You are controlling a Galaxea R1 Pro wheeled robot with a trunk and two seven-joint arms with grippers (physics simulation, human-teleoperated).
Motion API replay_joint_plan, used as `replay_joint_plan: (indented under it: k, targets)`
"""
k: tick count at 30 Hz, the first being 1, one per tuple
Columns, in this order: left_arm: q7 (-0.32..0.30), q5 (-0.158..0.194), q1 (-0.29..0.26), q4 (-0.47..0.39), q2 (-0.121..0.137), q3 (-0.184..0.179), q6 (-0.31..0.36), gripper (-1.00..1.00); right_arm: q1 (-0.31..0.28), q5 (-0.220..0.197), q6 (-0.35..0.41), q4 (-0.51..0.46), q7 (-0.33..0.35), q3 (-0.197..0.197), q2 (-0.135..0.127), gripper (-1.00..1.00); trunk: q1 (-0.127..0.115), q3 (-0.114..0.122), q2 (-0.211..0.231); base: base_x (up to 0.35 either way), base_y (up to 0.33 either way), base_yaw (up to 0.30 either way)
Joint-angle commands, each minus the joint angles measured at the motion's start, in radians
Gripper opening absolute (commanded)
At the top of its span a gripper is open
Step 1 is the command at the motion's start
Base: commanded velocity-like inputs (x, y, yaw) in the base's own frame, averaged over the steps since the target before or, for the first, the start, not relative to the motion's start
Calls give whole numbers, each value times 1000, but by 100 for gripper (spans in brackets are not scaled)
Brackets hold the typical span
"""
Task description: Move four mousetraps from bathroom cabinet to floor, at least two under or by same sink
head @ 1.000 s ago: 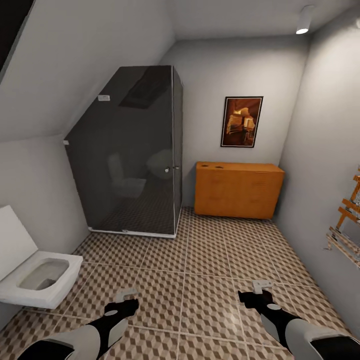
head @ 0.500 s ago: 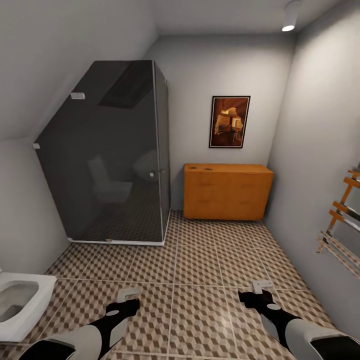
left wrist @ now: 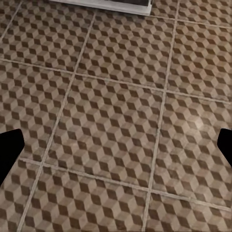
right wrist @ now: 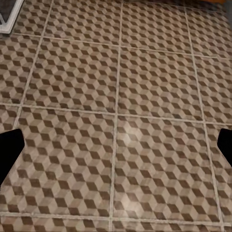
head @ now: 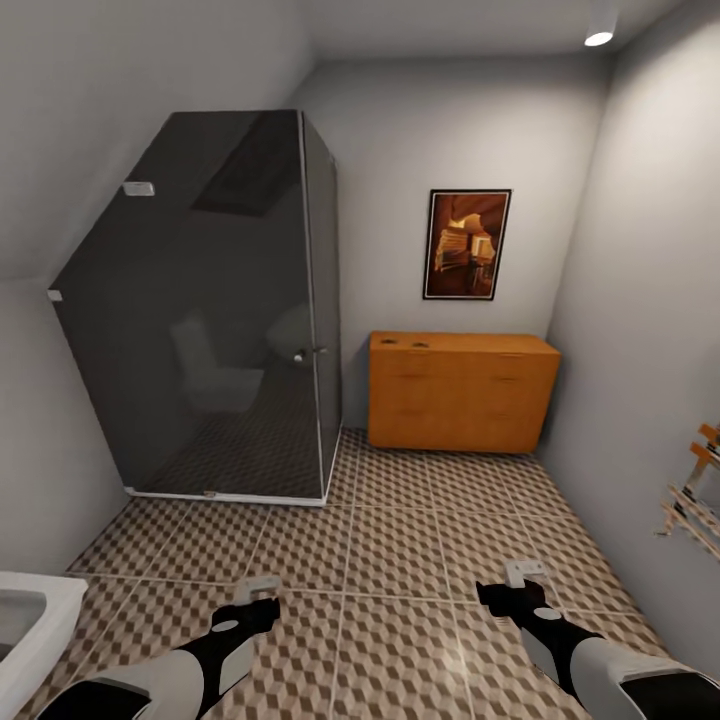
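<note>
The orange-brown cabinet [head: 462,392] stands against the far wall, right of the shower. Two small dark spots lie on its top near the left end, too small to tell whether they are mousetraps. The cube-patterned bathroom floor [head: 400,530] stretches from me to the cabinet. My left gripper [head: 258,592] and right gripper [head: 522,580] hover low over the tiles at the near edge of the head view. In the left wrist view the left gripper [left wrist: 116,150] is open, its fingers wide apart over bare tiles; so is the right gripper [right wrist: 116,150]. The bathroom sink is out of view.
A dark glass shower cubicle [head: 220,320] fills the left back corner. A white toilet rim [head: 30,605] shows at the near left. A wooden rack [head: 695,495] juts from the right wall. A framed picture [head: 467,245] hangs above the cabinet.
The camera has turned and moved forward: the toilet has slid almost out at the left and the cabinet looks nearer. Both grippers keep the same pose, open.
</note>
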Motion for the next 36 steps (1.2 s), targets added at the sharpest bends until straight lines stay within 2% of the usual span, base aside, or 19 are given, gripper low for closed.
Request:
replay_joint_plan:
  k: [1, 9, 36]
  targets:
    - [0, 0, 0, 0, 0, 0, 0, 100, 0, 0, 0, 0, 0, 0, 0, 100, 0, 0, 0, 325, -108, 190]
    - [0, 0, 0, 0, 0, 0, 0, 100, 0, 0, 0, 0, 0, 0, 1, 100, 0, 0, 0, 325, -115, 96]
    - [1, 0, 0, 0, -2, 0, 0, 100, 0, 0, 0, 0, 0, 0, 0, 100, 0, 0, 0, 325, -130, 4]
